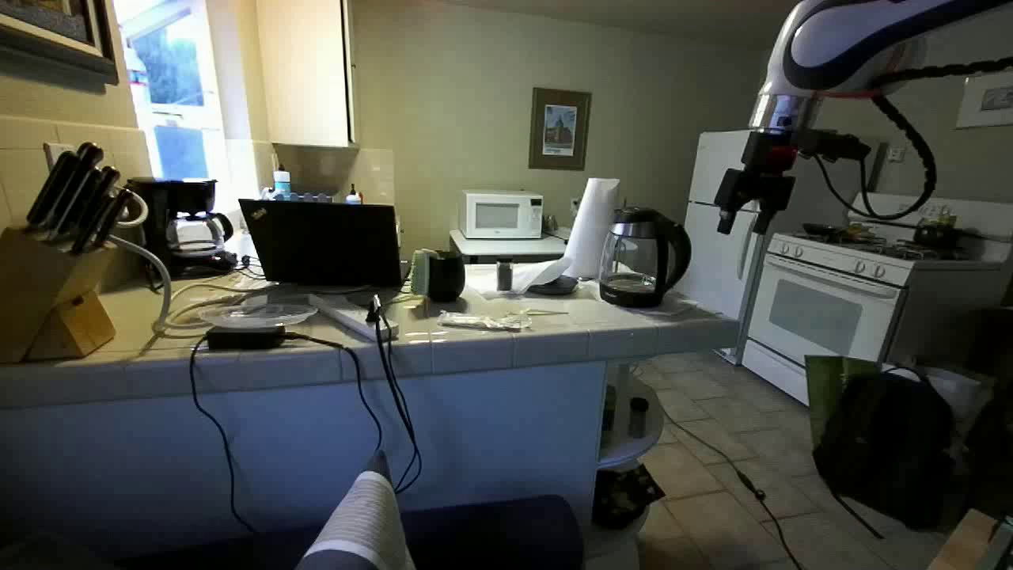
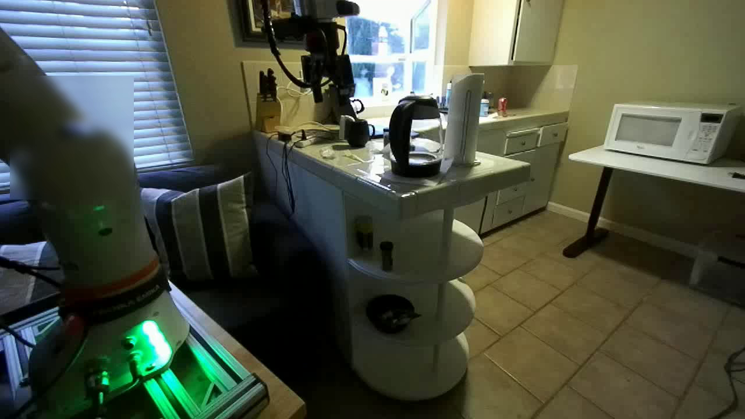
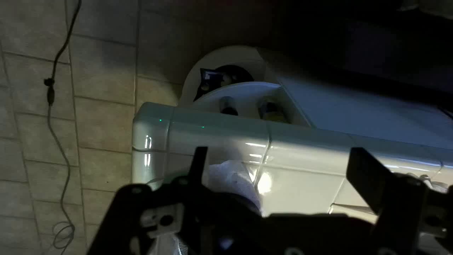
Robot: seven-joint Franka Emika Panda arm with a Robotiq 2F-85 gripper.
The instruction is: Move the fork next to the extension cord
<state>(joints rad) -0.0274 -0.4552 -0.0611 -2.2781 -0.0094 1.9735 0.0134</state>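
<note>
A pale thin strip that looks like the fork (image 1: 546, 311) lies on the tiled counter near a clear plastic packet. It also shows in an exterior view (image 2: 353, 156), too small for its tines to be clear, and partly at the right of the wrist view (image 3: 352, 211). The extension cord's black block (image 1: 245, 338) sits at the counter's front edge, its cables hanging down; it also shows in an exterior view (image 2: 285, 136). My gripper (image 1: 742, 226) is open and empty, high above the counter, fingers pointing down. It shows in an exterior view (image 2: 333, 93) and the wrist view (image 3: 277, 156).
A glass kettle (image 1: 633, 261) and a paper towel roll (image 1: 593, 229) stand at the counter's end. A dark mug (image 1: 445, 277), black laptop (image 1: 324, 241), white power strip (image 1: 352, 317) and knife block (image 1: 47, 293) stand along it. A striped pillow (image 2: 198, 227) is below.
</note>
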